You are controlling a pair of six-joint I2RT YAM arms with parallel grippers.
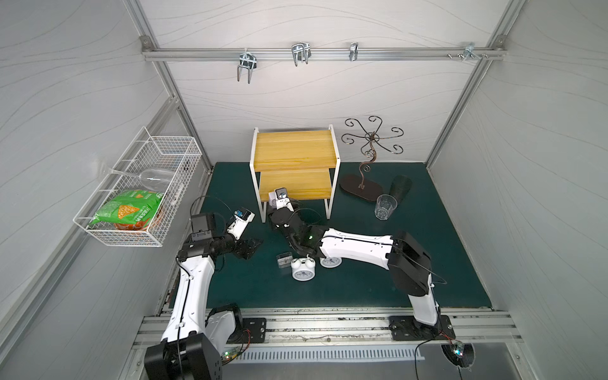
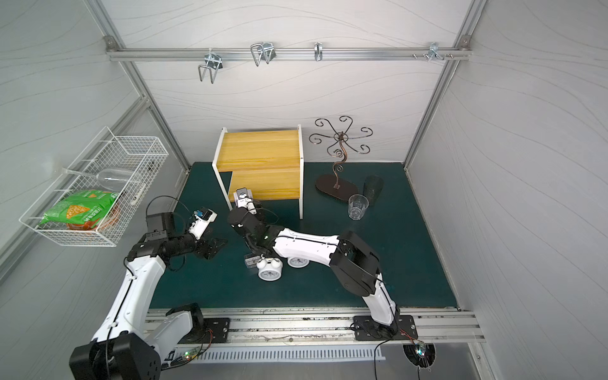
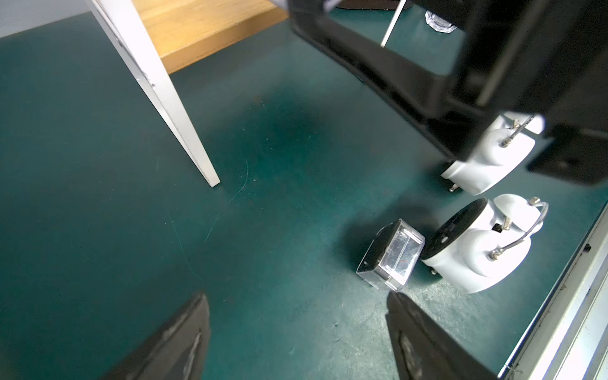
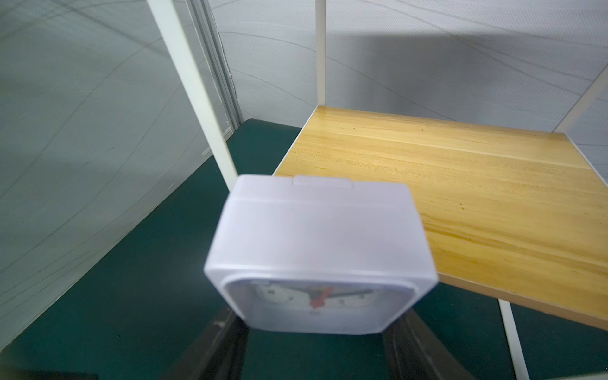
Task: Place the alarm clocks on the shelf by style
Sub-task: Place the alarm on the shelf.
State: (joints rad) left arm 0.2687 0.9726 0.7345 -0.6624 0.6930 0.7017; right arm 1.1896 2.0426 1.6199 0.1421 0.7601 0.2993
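Note:
My right gripper (image 1: 278,201) is shut on the white square alarm clock (image 4: 319,253), held at the front left corner of the shelf (image 1: 296,148), just off its lower yellow board (image 4: 460,184). The same clock (image 2: 242,196) shows in both top views. On the green mat lie two round white twin-bell clocks (image 1: 302,270) (image 1: 330,261), the second partly under the right forearm. Beside them is the small clear square clock (image 1: 284,260) (image 3: 391,255). My left gripper (image 1: 251,246) (image 3: 296,329) hangs open over bare mat to their left, holding nothing.
A white wire basket (image 1: 184,158) on the left wall holds a wine glass and snack bags. Right of the shelf stand a metal cup tree (image 1: 365,184), a clear tumbler (image 1: 385,206) and a dark cup.

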